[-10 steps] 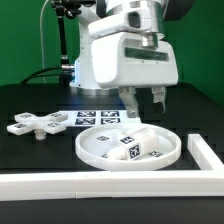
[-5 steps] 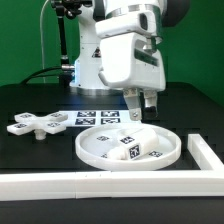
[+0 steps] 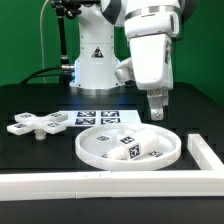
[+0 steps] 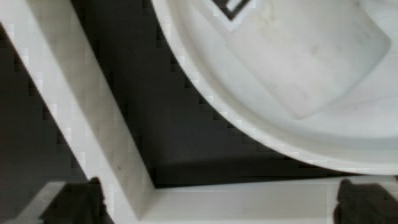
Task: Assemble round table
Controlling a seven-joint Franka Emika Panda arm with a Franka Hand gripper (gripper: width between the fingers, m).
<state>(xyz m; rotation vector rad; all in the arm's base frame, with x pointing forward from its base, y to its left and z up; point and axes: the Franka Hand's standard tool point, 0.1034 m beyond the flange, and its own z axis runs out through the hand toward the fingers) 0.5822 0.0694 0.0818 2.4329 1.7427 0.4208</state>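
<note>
The large rimmed round disc (image 3: 130, 146) lies flat on the black table, with tags on its inner face. It fills the wrist view's upper right too. The small cross-shaped piece (image 3: 37, 124) lies at the exterior view's left, apart from the disc. My gripper (image 3: 157, 112) hangs above the disc's far right rim, fingers pointing down. In the wrist view my gripper (image 4: 222, 205) is open and empty, with its dark fingers (image 4: 63, 205) wide apart at the frame's edges. The short cylindrical post lies inside the disc.
The marker board (image 3: 95, 118) lies behind the disc. The long white border rail (image 3: 100, 186) runs along the front and turns up the exterior view's right side (image 3: 205, 150). Its corner shows in the wrist view (image 4: 107, 150), close to the disc. The arm's white base (image 3: 95, 60) stands at the back.
My gripper has moved toward the exterior view's right, from over the disc's far middle to over its far right rim. The disc and cross piece have not moved.
</note>
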